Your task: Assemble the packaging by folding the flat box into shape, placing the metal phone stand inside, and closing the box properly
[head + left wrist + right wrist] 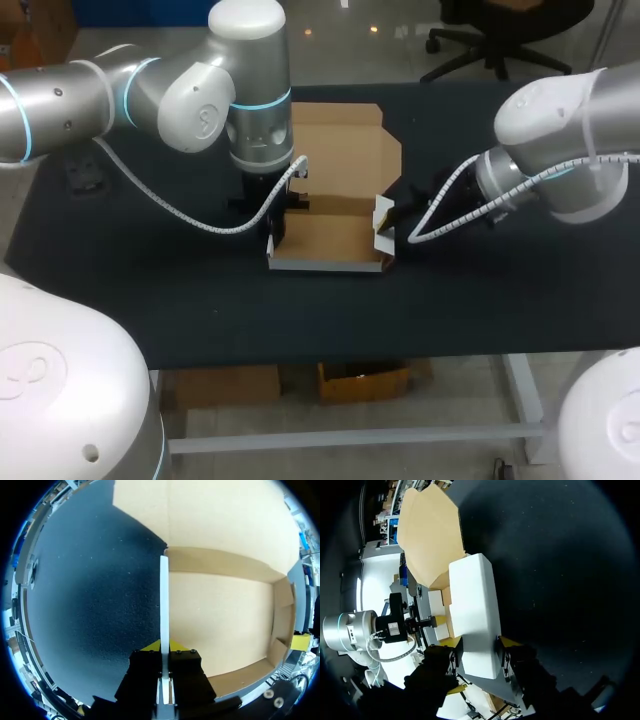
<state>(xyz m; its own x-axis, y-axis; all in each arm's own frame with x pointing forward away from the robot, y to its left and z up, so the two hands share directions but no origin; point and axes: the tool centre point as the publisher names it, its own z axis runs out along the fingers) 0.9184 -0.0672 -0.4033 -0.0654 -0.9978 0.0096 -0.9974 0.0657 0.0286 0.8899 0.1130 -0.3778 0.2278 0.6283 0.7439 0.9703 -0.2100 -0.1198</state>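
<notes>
Dark table (120,300) is carrying the half-folded box (335,235) at its middle. The left gripper (164,647) is pinching the left wall (164,605) while the right gripper (479,647) is part open around the right wall (472,600), probably to brace both upright for folding.

A: What do you have in front of you besides the job's own pieces?
B: You have the surface (500,300), dark, matte and finely speckled up close. Near its left edge you'll see a small dark object (85,176), too dim to name.
</notes>
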